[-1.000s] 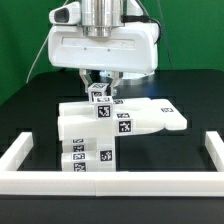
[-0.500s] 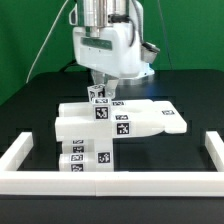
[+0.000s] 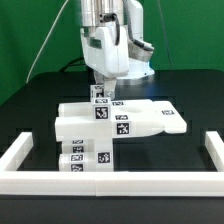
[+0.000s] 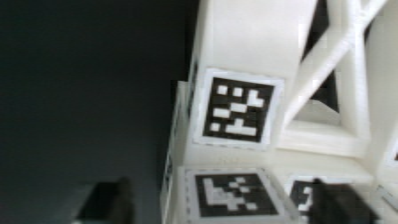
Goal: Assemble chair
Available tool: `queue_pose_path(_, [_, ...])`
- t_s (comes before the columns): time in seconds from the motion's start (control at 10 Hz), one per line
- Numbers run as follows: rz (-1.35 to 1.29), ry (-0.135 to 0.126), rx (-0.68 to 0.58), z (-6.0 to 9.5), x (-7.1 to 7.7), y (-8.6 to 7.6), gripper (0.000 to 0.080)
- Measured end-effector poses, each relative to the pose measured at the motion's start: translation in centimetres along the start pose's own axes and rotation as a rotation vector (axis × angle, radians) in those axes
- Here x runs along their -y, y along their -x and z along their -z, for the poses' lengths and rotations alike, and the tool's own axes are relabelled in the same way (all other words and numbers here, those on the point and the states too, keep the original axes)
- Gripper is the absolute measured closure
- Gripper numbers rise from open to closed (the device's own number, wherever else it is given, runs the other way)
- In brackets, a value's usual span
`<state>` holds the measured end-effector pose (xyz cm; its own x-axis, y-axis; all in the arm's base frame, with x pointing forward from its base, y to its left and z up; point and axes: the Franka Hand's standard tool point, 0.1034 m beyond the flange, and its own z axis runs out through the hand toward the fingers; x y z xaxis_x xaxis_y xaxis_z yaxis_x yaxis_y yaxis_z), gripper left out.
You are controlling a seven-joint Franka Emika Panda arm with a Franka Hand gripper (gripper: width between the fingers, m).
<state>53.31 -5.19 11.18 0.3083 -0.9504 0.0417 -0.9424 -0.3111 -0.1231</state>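
1 white chair [image 3: 118,122], part-built from blocky pieces with square black-and-white tags, lies on the dark bench [image 3: 30,112] inside the low white rail [image 3: 110,181], near the middle of the exterior view. Its flat slab points toward that view's right, with thick legs stacked below at the front. Over the small tagged piece at the chair's back hangs the gripper [image 3: 101,83], and in the wrist view its 2 dark fingers [image 4: 103,200] stand spread apart on either side of the small tagged piece [image 4: 302,70], gripping nothing.
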Motion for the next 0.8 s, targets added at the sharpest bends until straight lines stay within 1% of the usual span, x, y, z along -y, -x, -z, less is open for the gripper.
queue_pose_path(0.1, [0.179,0.001,0.000,0.00,-0.07,-0.14,0.0217])
queue_pose_path(0.2, [0.394,0.004,0.005,0.09,-0.07,-0.35,0.0161])
queue_pose_path(0.3, [0.525,0.012,0.020,0.18,-0.09,-0.25,0.0161])
queue_pose_path(0.5, [0.734,0.018,0.045,0.15,-0.54,-0.48,0.0151])
queue_pose_path(0.8, [0.926,0.015,0.044,0.13,-0.51,-0.57,0.0150])
